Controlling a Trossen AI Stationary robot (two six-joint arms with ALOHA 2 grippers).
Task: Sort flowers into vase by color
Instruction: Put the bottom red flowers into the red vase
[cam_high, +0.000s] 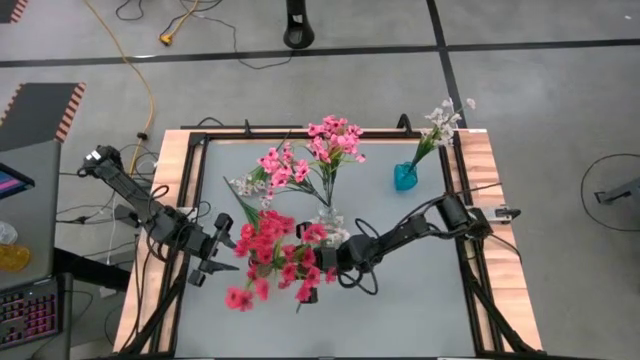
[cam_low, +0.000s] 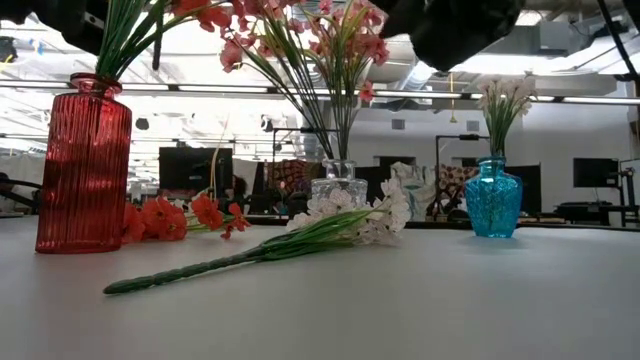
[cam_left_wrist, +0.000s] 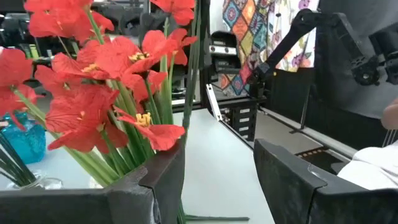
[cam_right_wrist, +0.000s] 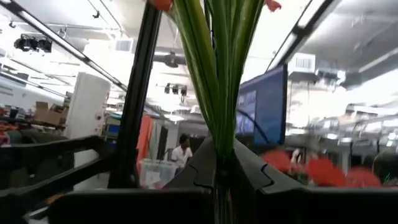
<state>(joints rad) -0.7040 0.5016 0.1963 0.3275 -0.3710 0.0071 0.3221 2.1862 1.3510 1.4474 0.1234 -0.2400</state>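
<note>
A white sprig (cam_low: 300, 238) lies flat on the table (cam_low: 480, 300) nearest the low camera, stem end forward. Behind it stand a red vase (cam_low: 84, 165) of red flowers (cam_high: 272, 256), a clear vase (cam_low: 340, 182) of pink flowers (cam_high: 322, 150), and a blue vase (cam_low: 493, 197) of white ones. A loose red sprig (cam_low: 178, 217) lies beside the red vase. The right gripper (cam_right_wrist: 217, 177) is clamped on a bundle of green stems (cam_right_wrist: 217, 68), over the table's middle. The left gripper (cam_left_wrist: 214, 186) hangs part open, empty, beside the red blooms.
</note>
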